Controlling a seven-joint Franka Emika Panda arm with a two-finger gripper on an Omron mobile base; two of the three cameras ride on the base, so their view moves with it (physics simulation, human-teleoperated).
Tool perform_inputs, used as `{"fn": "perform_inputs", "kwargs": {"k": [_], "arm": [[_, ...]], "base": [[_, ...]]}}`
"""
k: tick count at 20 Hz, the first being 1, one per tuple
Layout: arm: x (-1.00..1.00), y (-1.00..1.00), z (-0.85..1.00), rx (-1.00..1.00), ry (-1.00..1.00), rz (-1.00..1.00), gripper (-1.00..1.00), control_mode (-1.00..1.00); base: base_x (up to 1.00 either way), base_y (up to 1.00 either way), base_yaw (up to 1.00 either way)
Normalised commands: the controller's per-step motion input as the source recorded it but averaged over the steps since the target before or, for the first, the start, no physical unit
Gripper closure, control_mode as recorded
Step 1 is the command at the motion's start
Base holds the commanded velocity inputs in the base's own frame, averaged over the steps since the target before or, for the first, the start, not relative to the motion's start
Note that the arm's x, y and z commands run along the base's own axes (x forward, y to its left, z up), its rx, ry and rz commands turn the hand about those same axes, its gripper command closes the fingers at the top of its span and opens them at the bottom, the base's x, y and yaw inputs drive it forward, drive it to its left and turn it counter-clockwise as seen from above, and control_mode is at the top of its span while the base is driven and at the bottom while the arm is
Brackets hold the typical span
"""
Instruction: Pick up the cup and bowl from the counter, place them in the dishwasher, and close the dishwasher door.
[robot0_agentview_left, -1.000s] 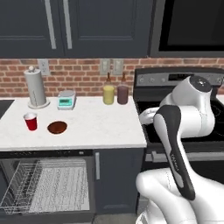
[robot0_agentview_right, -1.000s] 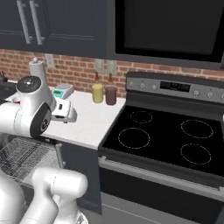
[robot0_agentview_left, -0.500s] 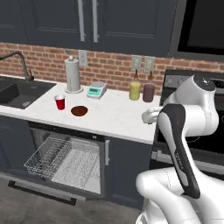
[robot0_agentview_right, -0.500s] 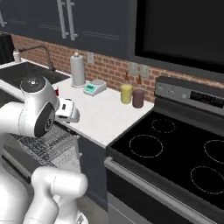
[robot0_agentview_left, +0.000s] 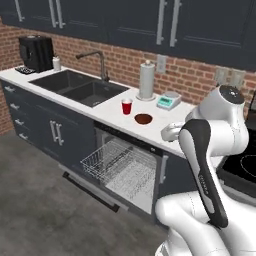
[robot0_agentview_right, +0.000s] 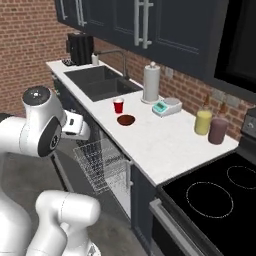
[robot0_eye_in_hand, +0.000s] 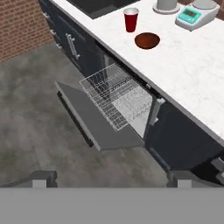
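Observation:
The red cup (robot0_agentview_left: 127, 106) stands upright on the white counter (robot0_agentview_left: 112, 112), with the dark brown bowl (robot0_agentview_left: 143, 119) just right of it. Both also appear in the hand view, cup (robot0_eye_in_hand: 130, 19) and bowl (robot0_eye_in_hand: 147, 40). Below them the dishwasher (robot0_agentview_left: 131, 170) is open: its door (robot0_eye_in_hand: 94, 118) lies dropped flat and the wire rack (robot0_eye_in_hand: 116, 94) is pulled out, with nothing in it. My gripper (robot0_eye_in_hand: 111, 179) is open with nothing between its fingers. It hangs in front of the counter edge, right of the bowl and apart from it, and looks down over the open door.
A dark sink (robot0_agentview_left: 80, 90) with faucet (robot0_agentview_left: 100, 62) lies left of the cup. A paper-towel roll (robot0_agentview_left: 146, 80) and a teal scale (robot0_agentview_left: 167, 101) stand behind the bowl. A yellow jar (robot0_agentview_right: 202, 122), a dark jar (robot0_agentview_right: 218, 131) and the stove (robot0_agentview_right: 215, 195) are to the right.
The whole picture has shifted: the base has moved, bringing the sink, coffee machine and open dishwasher into view. The cup and bowl stay in place on the counter. The gripper stays open.

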Motion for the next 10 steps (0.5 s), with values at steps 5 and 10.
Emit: {"fn": "perform_inputs", "kwargs": {"k": [5, 10], "arm": [[0.0, 0.0, 0.0, 0.0, 0.0, 0.0, -1.0, 1.0], [0.0, 0.0, 0.0, 0.0, 0.0, 0.0, -1.0, 1.0]], "base": [[0.53, 0.0, 0.49], [0.75, -0.04, 0.26]]}}
